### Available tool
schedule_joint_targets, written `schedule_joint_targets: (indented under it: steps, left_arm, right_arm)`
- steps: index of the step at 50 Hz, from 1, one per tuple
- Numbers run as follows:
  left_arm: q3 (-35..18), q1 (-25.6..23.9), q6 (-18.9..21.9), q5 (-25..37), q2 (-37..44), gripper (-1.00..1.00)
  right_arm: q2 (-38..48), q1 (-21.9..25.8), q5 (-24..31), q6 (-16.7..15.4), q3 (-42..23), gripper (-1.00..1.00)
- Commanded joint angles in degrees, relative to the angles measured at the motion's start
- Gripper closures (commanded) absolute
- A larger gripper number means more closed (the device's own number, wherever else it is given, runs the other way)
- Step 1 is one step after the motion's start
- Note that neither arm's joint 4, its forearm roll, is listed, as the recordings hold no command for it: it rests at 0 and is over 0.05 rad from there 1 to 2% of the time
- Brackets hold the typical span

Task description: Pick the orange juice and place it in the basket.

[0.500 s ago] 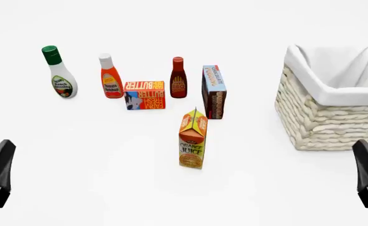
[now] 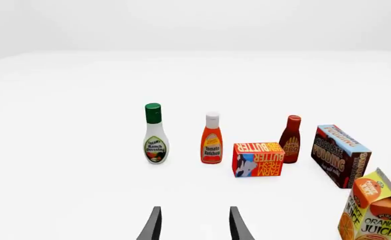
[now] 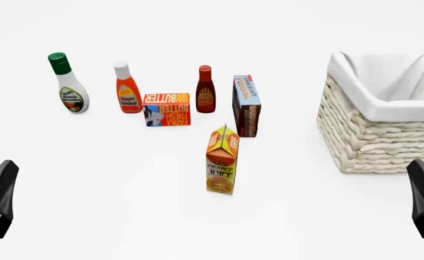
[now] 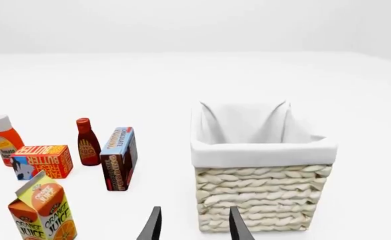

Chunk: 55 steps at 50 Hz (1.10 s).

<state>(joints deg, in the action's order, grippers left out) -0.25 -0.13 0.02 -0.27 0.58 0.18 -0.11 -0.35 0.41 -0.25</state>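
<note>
Both my grippers, left & right, spread, empty. Orange juice upright; front & R wrist show basket lining inside.

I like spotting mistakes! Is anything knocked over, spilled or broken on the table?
No, nothing stands out. The orange juice, the bottles and the boxes all stand upright, nothing is spilled, and the basket sits level with its cloth lining neat.

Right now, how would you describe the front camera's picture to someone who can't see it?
An upright orange juice carton stands mid-table, apart from a large wicker basket at the right. Behind it sit a ranch dressing bottle, ketchup bottle, butter box, dark sauce bottle and pudding box. Two black grippers show at the lower corners, holding nothing.
</note>
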Motion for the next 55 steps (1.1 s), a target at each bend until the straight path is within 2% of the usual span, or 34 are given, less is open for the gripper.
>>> schedule_joint_targets:
  steps: [1,9,10,12,14,16,18,20,22,24,26,30,31,33,39,55]
  left_arm:
    - [0.0,0.0,0.0,0.1,0.0,-1.00]
    - [0.0,0.0,0.0,0.0,0.0,-1.00]
    - [0.0,0.0,0.0,0.0,0.0,-1.00]
    - [0.0,0.0,0.0,0.0,0.0,-1.00]
    - [0.0,0.0,0.0,0.0,0.0,-1.00]
    - [0.0,0.0,0.0,0.0,0.0,-1.00]
    - [0.0,0.0,0.0,0.0,0.0,-1.00]
    - [0.0,0.0,0.0,0.0,0.0,-1.00]
    - [0.0,0.0,0.0,0.0,0.0,-1.00]
    - [0.0,0.0,0.0,0.0,0.0,-1.00]
    - [0.0,0.0,0.0,0.0,0.0,-1.00]
    - [0.0,0.0,0.0,0.0,0.0,-1.00]
    - [0.0,0.0,0.0,0.0,0.0,-1.00]
    - [0.0,0.0,0.0,0.0,0.0,-1.00]
    - [0.0,0.0,0.0,0.0,-0.1,-1.00]
    - [0.1,0.0,0.0,-0.2,0.2,-1.00]
  right_arm:
    - [-0.1,0.1,0.3,-0.3,-0.4,-1.00]
    - [-0.1,1.0,0.6,-1.2,-3.1,-1.00]
    - [-0.1,1.1,1.9,0.0,-3.6,-1.00]
    - [-0.1,0.9,3.3,0.2,-5.1,-1.00]
    - [-0.2,1.6,3.4,3.1,-6.8,-1.00]
    - [-0.1,2.6,5.7,3.3,-8.6,-1.00]
    - [-0.1,3.9,6.7,7.2,-9.4,-1.00]
    - [0.7,3.9,8.9,5.9,-10.6,-1.00]
    - [1.5,5.5,9.3,6.4,-11.6,-1.00]
    - [3.9,5.2,9.9,5.7,-13.0,-1.00]
    - [5.7,7.0,9.8,7.9,-14.1,-1.00]
    - [7.8,7.4,11.4,8.2,-16.4,-1.00]
    - [8.5,6.8,12.4,7.0,-17.4,-1.00]
    - [9.6,7.9,12.7,8.5,-17.9,-1.00]
    - [10.3,7.4,16.1,8.8,-20.1,-1.00]
    - [14.9,9.9,19.9,13.5,-24.5,-1.00]
